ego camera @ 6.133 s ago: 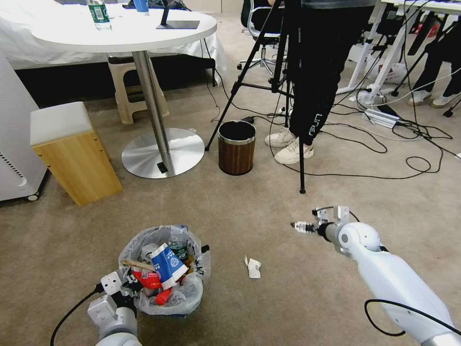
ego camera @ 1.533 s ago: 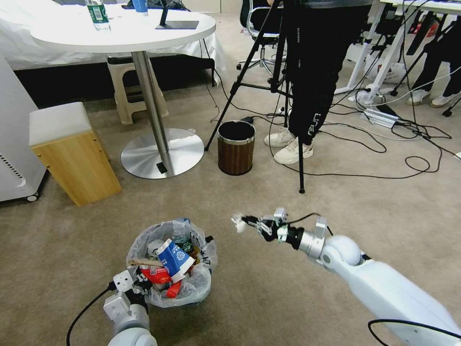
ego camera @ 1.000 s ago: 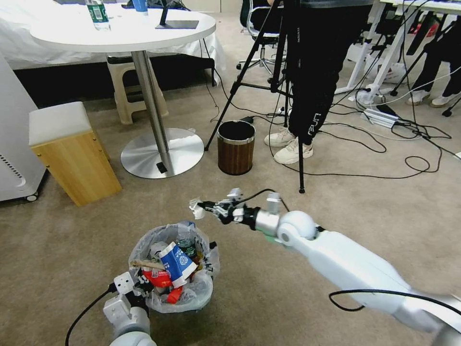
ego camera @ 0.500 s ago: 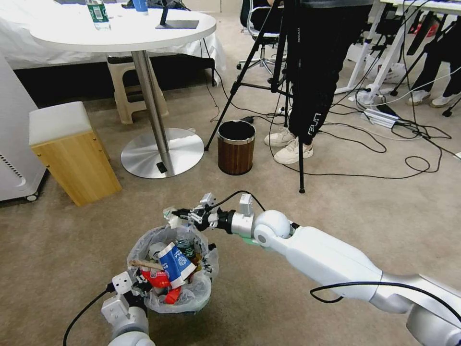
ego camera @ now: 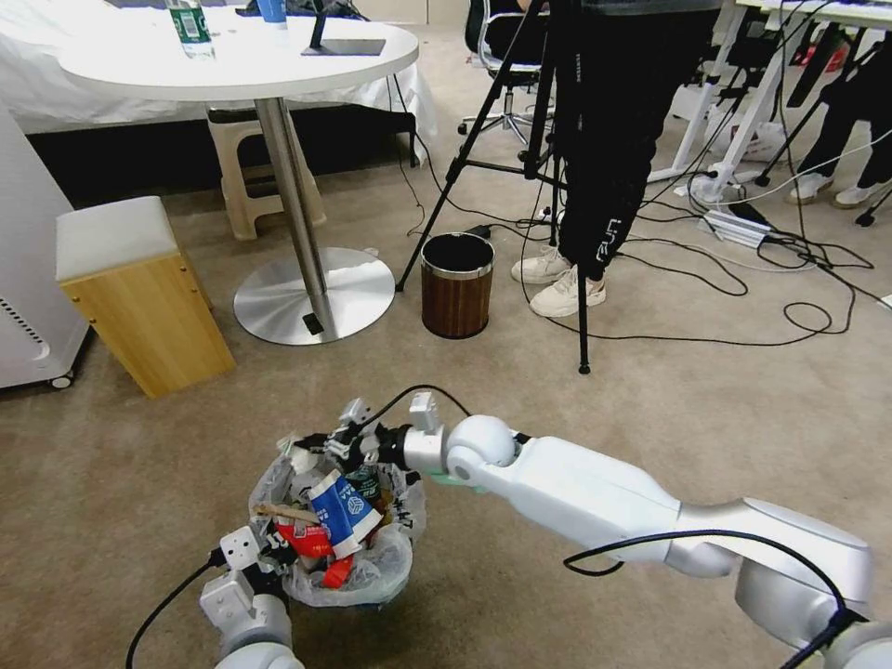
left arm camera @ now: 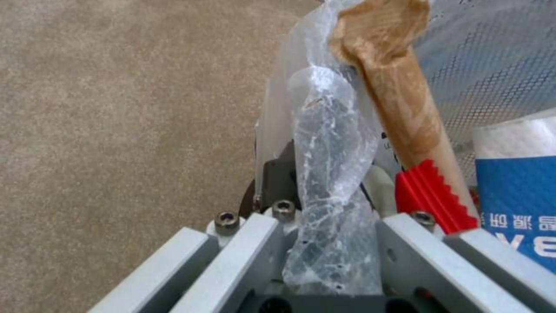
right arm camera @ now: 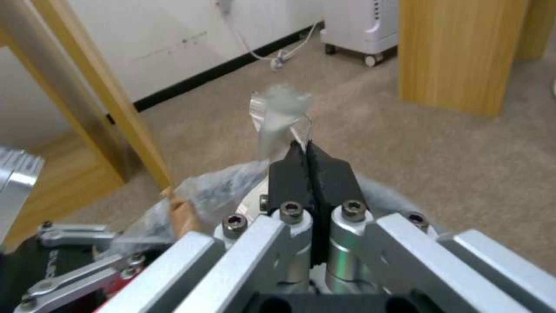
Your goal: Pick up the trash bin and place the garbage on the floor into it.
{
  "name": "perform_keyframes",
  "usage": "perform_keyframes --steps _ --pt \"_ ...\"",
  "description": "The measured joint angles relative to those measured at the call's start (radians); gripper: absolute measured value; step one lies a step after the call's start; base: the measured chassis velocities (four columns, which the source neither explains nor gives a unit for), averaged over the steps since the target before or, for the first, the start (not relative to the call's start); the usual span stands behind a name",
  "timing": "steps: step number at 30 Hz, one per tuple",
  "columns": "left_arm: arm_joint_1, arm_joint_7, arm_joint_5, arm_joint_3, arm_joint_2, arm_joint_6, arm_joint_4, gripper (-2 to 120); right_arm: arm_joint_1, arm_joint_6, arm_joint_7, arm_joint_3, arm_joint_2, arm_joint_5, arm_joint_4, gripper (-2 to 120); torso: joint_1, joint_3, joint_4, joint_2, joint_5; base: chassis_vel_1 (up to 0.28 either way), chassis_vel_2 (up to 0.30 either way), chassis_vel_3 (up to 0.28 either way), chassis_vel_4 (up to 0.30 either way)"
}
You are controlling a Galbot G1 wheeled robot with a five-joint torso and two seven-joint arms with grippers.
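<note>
The trash bin (ego camera: 372,557), lined with a crinkly plastic bag, stands on the beige carpet floor (ego camera: 576,409) at the lower left of the head view. It holds garbage: a blue-white carton (ego camera: 339,506), red wrappers (ego camera: 302,539), a wooden stick (ego camera: 279,512) and a green-label bottle (ego camera: 370,483). My left gripper (ego camera: 269,550) is shut on the bin's near rim; the left wrist view shows the bag's plastic (left arm camera: 333,165) pinched between its fingers. My right gripper (ego camera: 321,444) is shut on a crumpled white tissue (ego camera: 299,457) (right arm camera: 279,111), held just over the bin's far rim.
A brown cylindrical bin (ego camera: 456,283) stands further ahead, beside a round table's metal base (ego camera: 314,293) and a wooden stool (ego camera: 139,293). A tripod (ego camera: 548,177), a standing person's legs and loose cables (ego camera: 743,279) crowd the far right.
The tissue lay on the carpet six seconds ago. Since then my right gripper has taken it and swung left, from right of the bin to over its far rim. The left arm stays put.
</note>
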State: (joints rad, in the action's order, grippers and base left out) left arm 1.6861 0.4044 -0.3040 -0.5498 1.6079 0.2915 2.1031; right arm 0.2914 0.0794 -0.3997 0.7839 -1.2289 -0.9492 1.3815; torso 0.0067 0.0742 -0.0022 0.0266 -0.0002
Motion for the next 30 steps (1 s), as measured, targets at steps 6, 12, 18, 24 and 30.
perform_keyframes --steps 6,12,18,24,30 --pt "-0.004 0.0 0.0 -0.004 0.001 0.0 0.001 1 0.029 0.005 0.003 0.018 0.021 0.011 0.022 0 0.0 0.0 0.0 0.0 0.0002 0.0 0.0 0.0 0.0" --pt "-0.002 0.0 0.002 -0.004 0.001 -0.001 0.002 1 0.062 0.001 0.004 0.021 0.054 0.03 0.023 0 0.0 0.0 -0.0001 0.0 0.0002 0.0 0.0 0.0 0.0" --pt "0.0 -0.002 0.013 -0.001 0.001 -0.006 -0.004 1 0.088 0.001 0.01 0.004 0.082 0.043 0.031 8 0.0 0.0 0.0 0.0 0.0004 0.0 0.0 0.0 0.0" --pt "-0.004 -0.003 0.022 0.004 0.0 -0.006 -0.01 1 0.088 0.001 0.003 -0.015 0.105 0.037 0.042 27 0.0 0.0 -0.0001 0.0 0.0004 0.0 0.0 0.0 0.0" --pt "-0.003 -0.003 0.026 0.006 0.0 -0.006 -0.01 1 0.095 -0.001 0.0 -0.039 0.124 0.028 0.061 53 0.0 0.0 0.0 0.0 0.0002 0.0 0.0 0.0 0.0"
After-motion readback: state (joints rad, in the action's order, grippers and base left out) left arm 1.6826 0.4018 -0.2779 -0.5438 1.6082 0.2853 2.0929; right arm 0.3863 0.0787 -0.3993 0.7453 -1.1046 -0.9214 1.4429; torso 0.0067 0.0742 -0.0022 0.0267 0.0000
